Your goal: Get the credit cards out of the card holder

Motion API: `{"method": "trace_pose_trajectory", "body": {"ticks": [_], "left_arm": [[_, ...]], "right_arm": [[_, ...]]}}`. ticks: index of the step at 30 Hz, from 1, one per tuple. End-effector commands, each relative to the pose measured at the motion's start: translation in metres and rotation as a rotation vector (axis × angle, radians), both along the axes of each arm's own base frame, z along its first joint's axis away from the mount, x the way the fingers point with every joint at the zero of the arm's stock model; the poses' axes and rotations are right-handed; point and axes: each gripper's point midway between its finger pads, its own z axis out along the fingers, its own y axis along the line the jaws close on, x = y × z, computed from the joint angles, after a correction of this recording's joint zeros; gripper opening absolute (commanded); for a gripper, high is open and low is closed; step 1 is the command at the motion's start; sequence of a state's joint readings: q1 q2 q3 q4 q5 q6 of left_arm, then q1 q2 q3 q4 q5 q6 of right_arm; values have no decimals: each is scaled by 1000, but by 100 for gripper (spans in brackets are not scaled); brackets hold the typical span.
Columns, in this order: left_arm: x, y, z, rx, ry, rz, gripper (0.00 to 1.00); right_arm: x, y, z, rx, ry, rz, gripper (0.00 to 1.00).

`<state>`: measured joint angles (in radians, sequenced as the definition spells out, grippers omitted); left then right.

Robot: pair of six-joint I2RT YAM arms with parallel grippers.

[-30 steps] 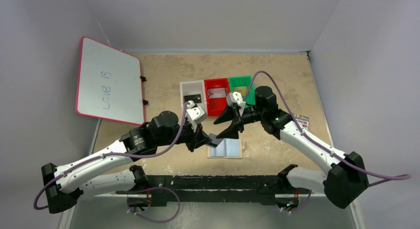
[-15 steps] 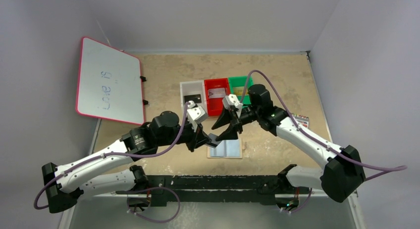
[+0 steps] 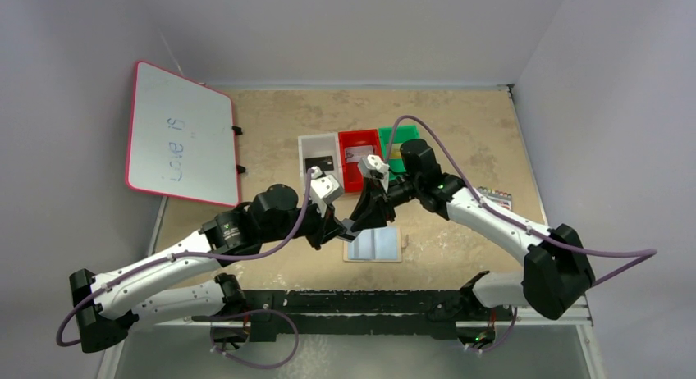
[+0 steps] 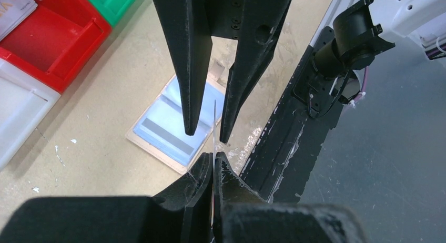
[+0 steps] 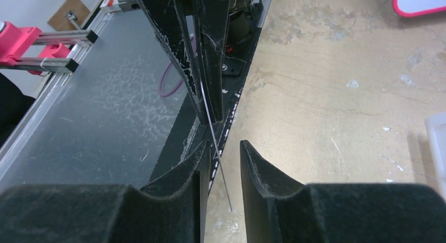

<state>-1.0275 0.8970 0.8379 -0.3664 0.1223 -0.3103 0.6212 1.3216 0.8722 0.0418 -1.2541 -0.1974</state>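
Above the one card holder, your left claw is pinching one card; your part-open right claw is straddling it. Three bins are sitting beyond on the tan worktop.

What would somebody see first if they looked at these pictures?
The two grippers are tip to tip over the card holder: the left gripper pinches a thin card edge-on, and the right gripper, jaws open, straddles it. Next comes the pink-framed whiteboard at the far left.
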Motion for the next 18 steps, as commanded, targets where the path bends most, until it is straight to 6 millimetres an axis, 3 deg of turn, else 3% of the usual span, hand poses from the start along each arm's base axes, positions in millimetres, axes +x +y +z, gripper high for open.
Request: {"method": "trace_pose_trajectory", "body": {"ticks": [1, 7, 10, 12, 14, 16, 18], "left_arm": [[5, -1, 23, -46, -53, 3, 0], [5, 0, 21, -40, -55, 8, 0], [9, 2, 22, -39, -57, 36, 0], [14, 5, 23, -29, -56, 76, 19], [24, 13, 23, -4, -50, 155, 45], [32, 23, 25, 8, -54, 233, 61], [42, 38, 33, -11, -82, 331, 68]], "right_arm": [[-3, 7, 29, 69, -23, 51, 29], [-3, 9, 24, 61, -2, 63, 6], [-3, 9, 24, 60, -3, 65, 0], [0, 10, 24, 58, -21, 45, 0], [2, 9, 23, 50, -35, 22, 0], [9, 10, 19, 27, -53, -23, 0], [28, 11, 12, -17, -110, -128, 0]]}}
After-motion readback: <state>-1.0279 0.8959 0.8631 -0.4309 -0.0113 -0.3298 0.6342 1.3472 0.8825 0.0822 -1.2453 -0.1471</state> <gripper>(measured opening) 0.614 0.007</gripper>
